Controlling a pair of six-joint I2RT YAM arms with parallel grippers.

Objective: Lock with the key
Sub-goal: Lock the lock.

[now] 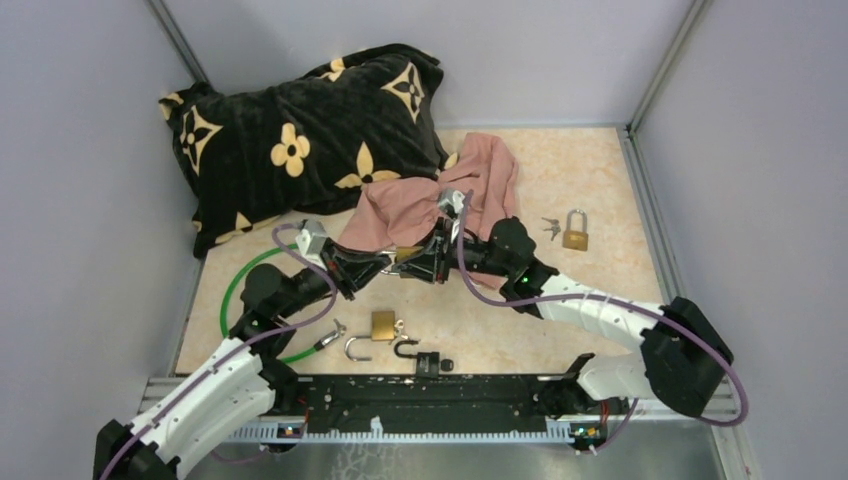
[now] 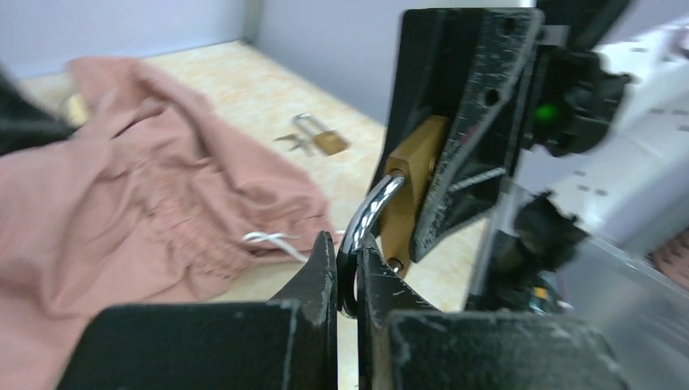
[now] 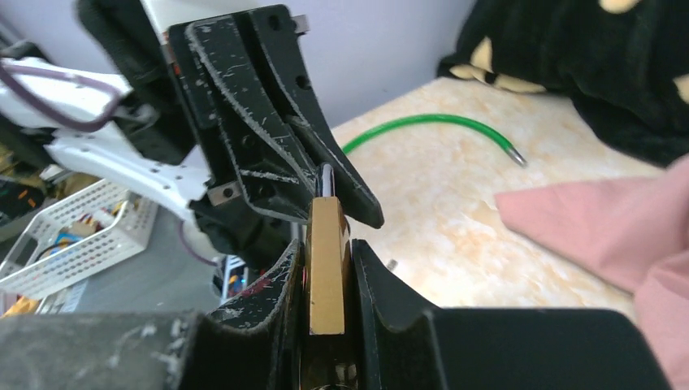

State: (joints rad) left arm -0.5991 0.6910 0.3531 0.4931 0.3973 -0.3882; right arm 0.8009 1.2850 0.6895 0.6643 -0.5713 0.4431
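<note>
The brass padlock is held above the table, its body clamped in the right tool and its shackle pinched in the left tool, one leg seemingly unseated, so closing it and any key work remain undone.

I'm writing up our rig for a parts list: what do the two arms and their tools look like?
The left arm and right arm have white link shells and chunky black joints. A purple cable loops loosely along each. A small green light glows near the right arm's wrist. The left tool and right tool are black, with wedge-shaped fingers scuffed by pale scratches.
</note>
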